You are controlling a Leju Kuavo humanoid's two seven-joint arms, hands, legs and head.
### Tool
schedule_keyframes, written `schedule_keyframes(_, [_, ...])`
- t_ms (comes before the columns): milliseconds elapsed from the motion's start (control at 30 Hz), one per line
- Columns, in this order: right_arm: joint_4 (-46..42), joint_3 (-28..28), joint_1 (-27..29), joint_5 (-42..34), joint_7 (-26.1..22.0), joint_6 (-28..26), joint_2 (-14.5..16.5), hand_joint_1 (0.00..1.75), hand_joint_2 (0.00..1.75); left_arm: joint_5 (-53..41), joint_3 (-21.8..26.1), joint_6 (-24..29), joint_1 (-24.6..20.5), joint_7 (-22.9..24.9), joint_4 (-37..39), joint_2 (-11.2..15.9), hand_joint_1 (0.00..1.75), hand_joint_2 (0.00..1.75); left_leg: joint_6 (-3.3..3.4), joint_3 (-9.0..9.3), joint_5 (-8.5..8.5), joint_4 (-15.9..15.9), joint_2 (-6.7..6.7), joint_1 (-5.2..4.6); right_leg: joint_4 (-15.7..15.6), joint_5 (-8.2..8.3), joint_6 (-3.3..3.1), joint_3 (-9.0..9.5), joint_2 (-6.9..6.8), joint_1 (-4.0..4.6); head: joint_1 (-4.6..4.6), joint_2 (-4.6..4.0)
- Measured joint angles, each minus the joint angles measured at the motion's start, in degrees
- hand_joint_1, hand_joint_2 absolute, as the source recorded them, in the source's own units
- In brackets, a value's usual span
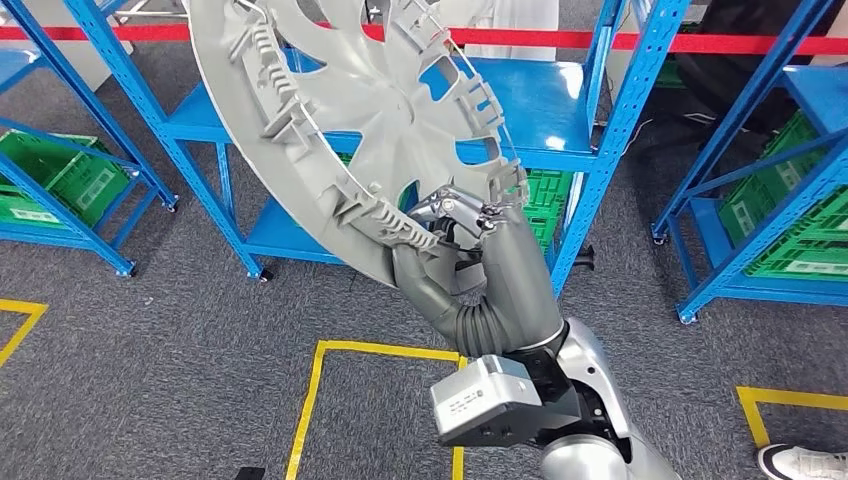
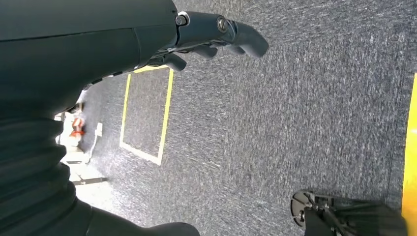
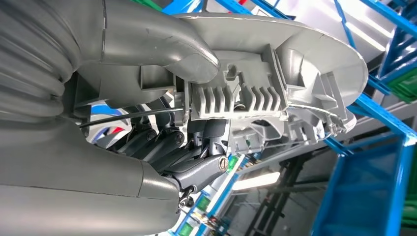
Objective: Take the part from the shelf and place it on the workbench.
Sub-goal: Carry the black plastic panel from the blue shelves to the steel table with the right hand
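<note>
Grey carpet (image 1: 180, 340) runs under blue racks (image 1: 600, 150), with yellow tape boxes (image 1: 330, 400) marked on it and a red bar (image 1: 700, 42) crossing behind the racks. Green crates (image 1: 60, 170) sit on the low shelves at the left, the right and behind the middle rack. A shoe (image 1: 800, 462) shows at the bottom right corner of the head view.

The part, a large grey wheel cover (image 1: 350, 110), is off the shelf and up in the air in front of the middle rack, tilted, its ribbed back side toward the camera. The right hand (image 1: 455, 250) grips it at the lower rim. In the right wrist view the thick thumb (image 3: 162, 49) presses on one face of the rim beside a row of ribs, and the darker fingers (image 3: 162, 147) are curled behind the other face, so the rim is pinched between them. A thin wire ring (image 3: 128, 114) runs along the cover's inner edge past the fingers.

The left hand (image 2: 211, 37) hangs over the carpet holding nothing, its fingers slightly bent and apart. A dark wheeled base (image 2: 339, 214) stands on the floor near it.
</note>
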Motion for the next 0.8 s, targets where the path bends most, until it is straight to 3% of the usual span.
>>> schedule_keyframes(67, [0.02, 0.01, -0.01, 0.00, -0.03, 0.01, 0.01, 1.75, 1.75, 0.00, 0.01, 0.00, 0.13, -0.01, 0.04, 0.04, 0.00, 1.75, -0.68, -0.24, 0.63, -0.09, -0.06, 0.16, -0.05, 0.81, -1.16, -1.01, -0.06, -0.08, -0.09, 0.00])
schedule_keyframes(100, [0.02, 0.02, -0.05, 0.00, -0.06, 0.01, 0.04, 1.75, 1.75, 0.00, 0.02, 0.00, 0.23, 0.00, 0.07, 0.05, 0.00, 1.75, -1.02, -0.52, -0.19, 0.28, -0.16, 0.27, -0.14, 1.52, -1.63, -1.60, -0.11, -0.16, -0.24, 0.00])
schedule_keyframes(167, [0.03, 0.03, -0.09, 0.01, -0.05, 0.00, 0.11, 1.75, 1.75, -0.04, 0.03, 0.00, 0.32, 0.03, 0.10, 0.04, 0.00, 1.75, -1.65, -1.67, -5.16, 4.11, -0.37, 0.45, -0.26, 3.01, -2.22, -3.12, -0.17, -0.34, -0.55, 0.00])
schedule_keyframes(233, [0.07, 0.01, 0.01, -0.03, 0.17, -0.05, 0.14, 1.75, 1.75, -0.28, 0.03, 0.00, 0.29, 0.05, 0.10, 0.00, 0.00, 1.75, -2.08, -2.75, -10.38, 10.91, -0.43, 0.57, -0.27, 4.48, -2.34, -4.92, -0.17, -0.34, -0.77, 0.00])
schedule_keyframes(267, [0.13, -0.01, 0.14, -0.08, 0.32, -0.14, 0.11, 1.75, 1.75, -0.47, 0.03, 0.00, 0.27, 0.05, 0.10, 0.02, 0.00, 1.75, -2.18, -2.73, -11.23, 13.62, -0.44, 0.62, -0.25, 5.21, -2.27, -5.78, -0.18, -0.34, -0.79, 0.00])
schedule_keyframes(300, [0.22, -0.04, 0.31, -0.13, 0.42, -0.27, 0.07, 1.75, 1.75, -0.64, 0.03, 0.00, 0.26, 0.05, 0.10, 0.04, 0.00, 1.75, -2.16, -1.89, -10.69, 14.73, -0.45, 0.64, -0.24, 5.94, -2.15, -6.64, -0.20, -0.34, -0.81, 0.00])
schedule_keyframes(367, [0.46, -0.14, 0.60, -0.21, 0.45, -0.57, -0.02, 1.75, 1.75, -0.82, 0.03, 0.00, 0.23, 0.05, 0.07, 0.10, 0.00, 1.75, -1.77, 2.50, -8.12, 11.39, -0.50, 0.62, -0.22, 7.38, -1.83, -8.24, -0.22, -0.35, -0.83, 0.00])
schedule_keyframes(433, [0.58, -0.29, 0.74, -0.29, 0.43, -0.77, -0.04, 1.75, 1.75, -0.86, 0.03, 0.00, 0.07, 0.01, -0.02, 0.19, 0.00, 1.75, -1.11, 8.99, -8.48, 3.13, -0.63, 0.40, -0.28, 8.64, -1.31, -9.28, -0.23, -0.35, -0.82, 0.00])
schedule_keyframes(467, [0.60, -0.37, 0.79, -0.32, 0.39, -0.84, -0.04, 1.75, 1.75, -0.87, 0.03, 0.00, -0.02, -0.03, -0.04, 0.23, 0.00, 1.75, -0.78, 11.18, -9.24, -0.18, -0.73, 0.18, -0.48, 9.26, -0.95, -9.41, -0.28, -0.42, -0.83, 0.00])
schedule_keyframes(500, [0.61, -0.44, 0.84, -0.34, 0.32, -0.90, -0.03, 1.75, 1.75, -0.89, 0.03, 0.00, -0.10, -0.08, -0.05, 0.27, 0.00, 1.75, -0.49, 12.25, -9.88, -2.19, -0.79, -0.08, -0.82, 9.89, -0.53, -9.39, -0.36, -0.51, -0.90, 0.00])
schedule_keyframes(567, [0.66, -0.54, 0.90, -0.35, 0.11, -0.97, -0.09, 1.75, 1.75, -0.91, 0.03, -0.01, -0.09, -0.17, -0.01, 0.34, 0.00, 1.75, 0.21, 11.95, -8.89, -3.25, -0.73, -0.27, -1.62, 10.98, 0.30, -9.30, -0.43, -0.64, -1.02, 0.00])
schedule_keyframes(600, [0.71, -0.60, 0.90, -0.37, 0.01, -0.98, -0.14, 1.75, 1.75, -0.92, 0.03, -0.01, -0.07, -0.20, 0.01, 0.38, 0.00, 1.75, 0.66, 11.58, -8.14, -3.58, -0.57, -0.18, -1.48, 10.44, 0.58, -9.50, -0.37, -0.62, -1.06, 0.00])
schedule_keyframes(633, [0.77, -0.65, 0.91, -0.39, -0.06, -0.99, -0.23, 1.75, 1.75, -0.92, 0.03, -0.02, -0.05, -0.21, 0.02, 0.42, 0.00, 1.75, 1.11, 11.03, -7.30, -3.88, -0.40, -0.05, -0.39, 8.71, 0.75, -9.94, -0.31, -0.54, -0.97, 0.00])
schedule_keyframes(733, [0.96, -0.74, 0.96, -0.50, -0.11, -1.01, -0.49, 1.75, 1.75, -0.92, 0.07, -0.02, -0.07, -0.23, 0.03, 0.48, 0.00, 1.75, 1.86, 8.50, -5.08, -3.79, -0.15, -0.06, 8.82, 0.39, 0.90, -12.13, -0.18, -0.25, -0.65, 0.00])
schedule_keyframes(767, [1.04, -0.74, 0.99, -0.51, -0.10, -1.01, -0.55, 1.75, 1.75, -0.92, 0.07, -0.03, -0.07, -0.23, 0.03, 0.47, 0.00, 1.75, 1.91, 7.44, -4.40, -3.53, -0.11, -0.12, 12.00, -0.58, 0.94, -12.48, -0.17, -0.14, -0.57, 0.00])
schedule_keyframes(800, [1.14, -0.74, 1.01, -0.51, -0.09, -1.01, -0.61, 1.75, 1.75, -0.92, 0.07, -0.03, -0.05, -0.23, 0.04, 0.45, 0.00, 1.75, 1.90, 6.25, -3.75, -3.19, -0.06, -0.16, 13.82, -0.09, 0.93, -12.15, -0.16, -0.04, -0.51, 0.00])
